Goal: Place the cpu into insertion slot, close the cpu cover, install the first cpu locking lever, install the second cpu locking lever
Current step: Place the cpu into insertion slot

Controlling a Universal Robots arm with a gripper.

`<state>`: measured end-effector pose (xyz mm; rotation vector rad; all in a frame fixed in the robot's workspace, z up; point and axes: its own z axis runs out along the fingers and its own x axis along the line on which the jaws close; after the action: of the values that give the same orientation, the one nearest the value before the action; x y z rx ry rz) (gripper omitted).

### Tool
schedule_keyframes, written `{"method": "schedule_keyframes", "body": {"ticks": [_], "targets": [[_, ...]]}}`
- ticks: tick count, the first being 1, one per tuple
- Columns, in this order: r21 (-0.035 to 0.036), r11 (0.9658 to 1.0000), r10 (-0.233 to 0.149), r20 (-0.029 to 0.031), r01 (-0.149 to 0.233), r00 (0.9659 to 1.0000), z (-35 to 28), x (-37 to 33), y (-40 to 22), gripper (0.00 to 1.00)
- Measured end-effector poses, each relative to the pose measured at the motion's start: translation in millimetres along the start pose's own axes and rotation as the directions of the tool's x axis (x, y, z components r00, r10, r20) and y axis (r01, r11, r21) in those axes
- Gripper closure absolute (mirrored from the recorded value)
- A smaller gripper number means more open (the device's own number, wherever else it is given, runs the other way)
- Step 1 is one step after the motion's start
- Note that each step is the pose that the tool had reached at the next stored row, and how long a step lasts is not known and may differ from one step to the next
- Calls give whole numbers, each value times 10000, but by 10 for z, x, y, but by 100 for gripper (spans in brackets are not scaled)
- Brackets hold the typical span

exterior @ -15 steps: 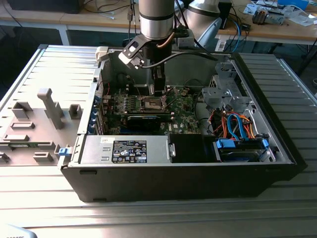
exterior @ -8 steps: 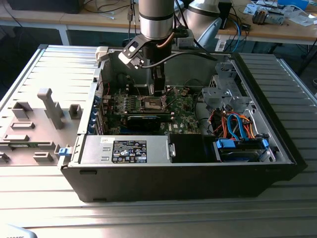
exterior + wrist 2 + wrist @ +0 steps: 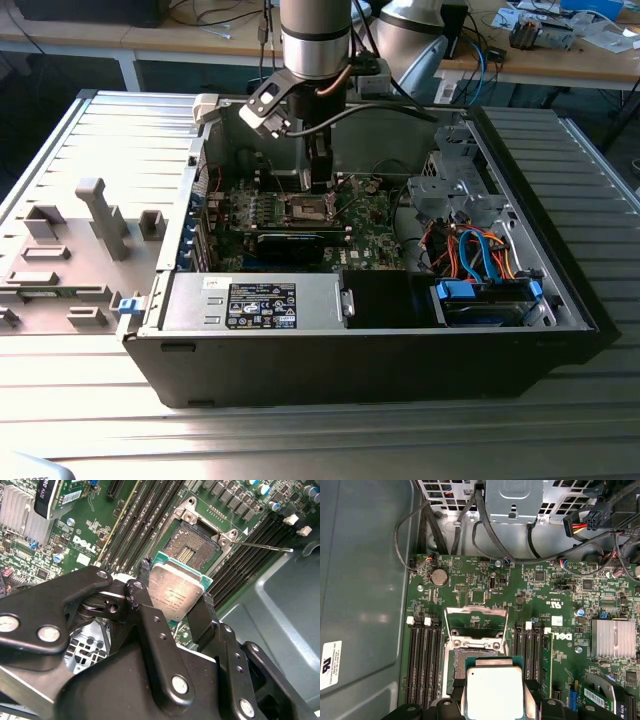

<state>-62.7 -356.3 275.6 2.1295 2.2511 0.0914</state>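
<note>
Cpu (image 3: 175, 592) (image 3: 494, 692): clamped by two opposite edges between the fingers (image 3: 144, 600) of the hand (image 3: 175, 587) (image 3: 494, 702), metal top facing both wrist cameras, green edge showing along one side. The hand is closed to the chip's width, holding it and nothing else.

The chip is up off the board, not seated. In the first wrist view it overlaps the near part of the insertion slot (image 3: 456, 662); in the second wrist view the slot (image 3: 192, 545) lies just past the fingertips with its brownish contact field bare.

Cpu cover (image 3: 476, 625): swung open, standing beyond the slot on the side away from the hand, window visible through the frame.

A thin metal lever rod (image 3: 265, 545) sticks out sideways past one socket corner, unlatched.

Long memory slots (image 3: 422, 660) run on both sides of the hand. Green motherboard (image 3: 560, 590) spreads underneath; a finned heat sink (image 3: 614, 637) sits well off to one side.

Exterior view: the hand (image 3: 318, 178) hangs straight down inside the open computer case (image 3: 350, 345), which lies on the ribbed worktop (image 3: 100, 430).
</note>
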Motion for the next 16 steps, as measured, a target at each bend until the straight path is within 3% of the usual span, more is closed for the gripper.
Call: {"method": "schedule_keyframes", "body": {"ticks": [4,16], "targets": [[-3,9992,396,30,-396,9992,3,0,-1,45],[-5,9992,397,28,-397,9992,12,29,0,45]]}}
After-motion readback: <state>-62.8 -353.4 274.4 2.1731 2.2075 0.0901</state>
